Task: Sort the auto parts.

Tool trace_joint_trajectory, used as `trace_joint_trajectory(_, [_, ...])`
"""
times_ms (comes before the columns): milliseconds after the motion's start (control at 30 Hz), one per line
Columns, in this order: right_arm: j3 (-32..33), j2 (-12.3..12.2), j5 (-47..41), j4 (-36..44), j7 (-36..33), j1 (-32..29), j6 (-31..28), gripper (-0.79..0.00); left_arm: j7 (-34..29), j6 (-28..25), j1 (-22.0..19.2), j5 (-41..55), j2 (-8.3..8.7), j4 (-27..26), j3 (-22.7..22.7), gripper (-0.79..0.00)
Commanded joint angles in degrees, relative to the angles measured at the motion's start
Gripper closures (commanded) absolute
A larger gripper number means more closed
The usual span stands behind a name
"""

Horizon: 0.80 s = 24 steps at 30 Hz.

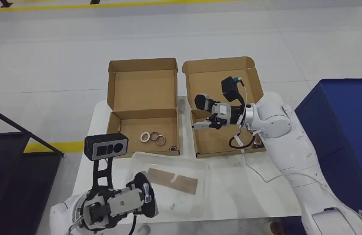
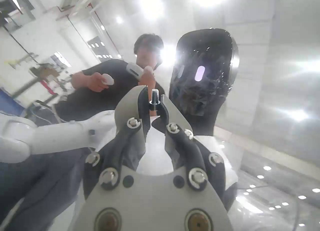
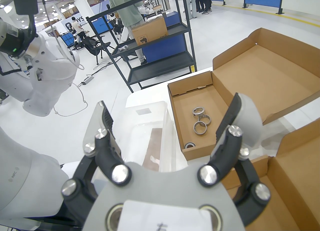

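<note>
Between my left jaws: a small bolt (image 2: 153,96), pinched near its flanged head, with the threaded shank poking out past the tips.
Left gripper (image 2: 151,100): pressed onto that bolt and tilted upward, off the near edge of the table (image 1: 97,154).
Right gripper (image 3: 170,101): jaws spread wide with nothing between them, hanging over the right box (image 1: 228,147).
Left box (image 1: 114,124): holds several metal rings (image 1: 153,137) lying flat, close together on its floor.
Clear tray (image 1: 200,189): sits in front of both boxes with a brown card (image 1: 172,181) in it; a tiny loose screw (image 1: 173,205) lies near its front edge.
How the bolt should handle: I judge it light, rigid and unbreakable. Smooth plated steel this small could easily pivot or squirt out of a narrow pinch.
Where to hold it: low on the shank against the flange, as I seem to have it, so the flange stops it sliding through. Gripping the threads alone looks less sure.
How the rings should handle: hard, thin-walled and slick, I would guess. They are best taken across the wall, one jaw inside and one outside.
Sorting guess: the rings have the left box, so the bolt probably belongs in the right one.
</note>
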<state>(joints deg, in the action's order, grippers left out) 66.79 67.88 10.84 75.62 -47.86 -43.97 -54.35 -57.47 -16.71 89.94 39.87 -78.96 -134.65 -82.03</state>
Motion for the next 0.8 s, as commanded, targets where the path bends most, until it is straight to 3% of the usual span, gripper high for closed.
trace_joint_trajectory(0, [0.0, 0.0, 0.0, 0.0, 0.0, 0.0, 0.0, -0.785, 2.5, -13.0, 0.3, -11.6, -0.25, 0.0, 0.5, 0.0])
trace_joint_trajectory(133, [0.0, 0.0, 0.0, 0.0, 0.0, 0.0, 0.0, -0.785, 8.3, -27.7, 0.6, -22.5, -0.77, 0.0, 1.9, 0.0])
trace_joint_trajectory(233, [0.0, 0.0, 0.0, 0.0, 0.0, 0.0, 0.0, -0.785, 14.4, -36.2, -1.6, -30.7, -1.29, 0.0, -0.3, 0.0])
trace_joint_trajectory(333, [0.0, 0.0, 0.0, 0.0, 0.0, 0.0, 0.0, -0.785, 21.0, -41.3, -3.4, -39.0, -2.02, 0.0, -1.4, 0.0])
trace_joint_trajectory(467, [0.0, 0.0, 0.0, 0.0, 0.0, 0.0, 0.0, -0.785, 28.5, -41.3, -7.1, -52.1, -3.06, 0.0, 0.5, 0.0])
trace_joint_trajectory(633, [0.0, 0.0, 0.0, 0.0, 0.0, 0.0, 0.0, -0.785, 39.9, -41.3, -12.2, -76.8, -3.53, 0.0, 4.8, 0.0])
trace_joint_trajectory(767, [0.0, 0.0, 0.0, 0.0, 0.0, 0.0, 0.0, -0.785, 51.2, -41.3, -11.3, -96.2, -2.86, 0.0, 7.9, 0.0])
